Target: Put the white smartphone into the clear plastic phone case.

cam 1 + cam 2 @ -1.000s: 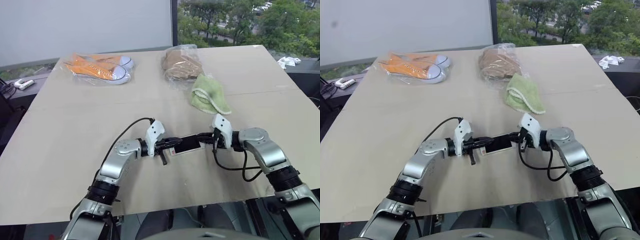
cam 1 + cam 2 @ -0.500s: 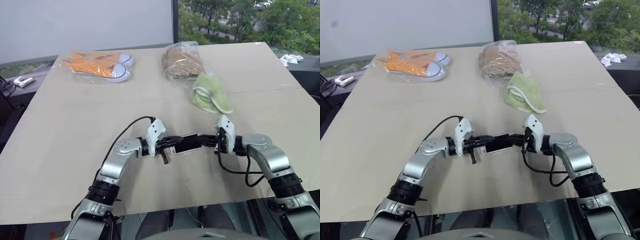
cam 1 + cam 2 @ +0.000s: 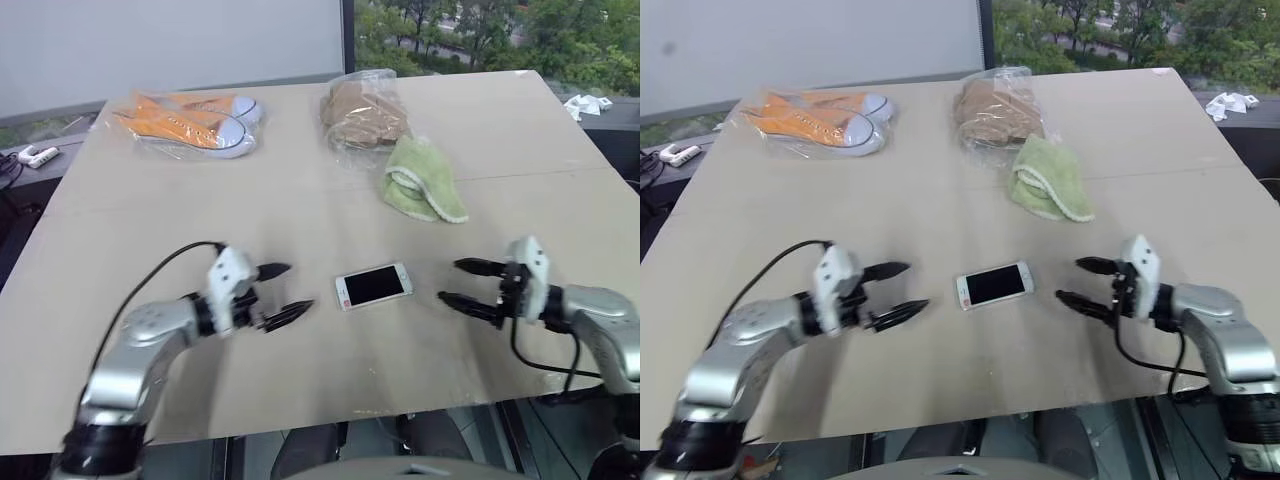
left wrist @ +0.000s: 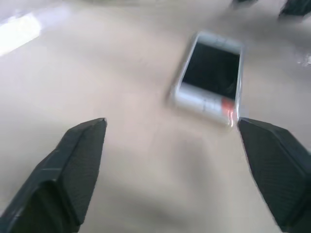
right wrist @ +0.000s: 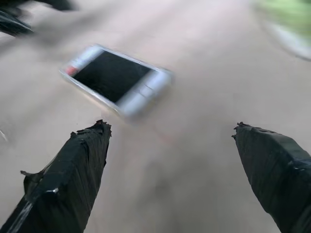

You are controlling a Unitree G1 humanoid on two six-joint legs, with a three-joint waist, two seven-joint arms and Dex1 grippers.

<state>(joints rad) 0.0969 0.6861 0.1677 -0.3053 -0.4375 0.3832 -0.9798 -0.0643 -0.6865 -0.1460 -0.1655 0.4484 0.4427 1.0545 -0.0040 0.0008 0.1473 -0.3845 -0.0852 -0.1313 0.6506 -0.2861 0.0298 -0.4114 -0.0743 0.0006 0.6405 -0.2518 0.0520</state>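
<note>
both grippers, left gripper and right gripper, have just released the white smartphone and spread open; the fitting appears finished.

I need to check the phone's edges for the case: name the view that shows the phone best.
The left wrist view: the phone lies close, screen up, its near edge and a red mark visible. The right wrist view shows it more smeared. The head views show it small on the table, between the open left gripper and open right gripper.
</note>
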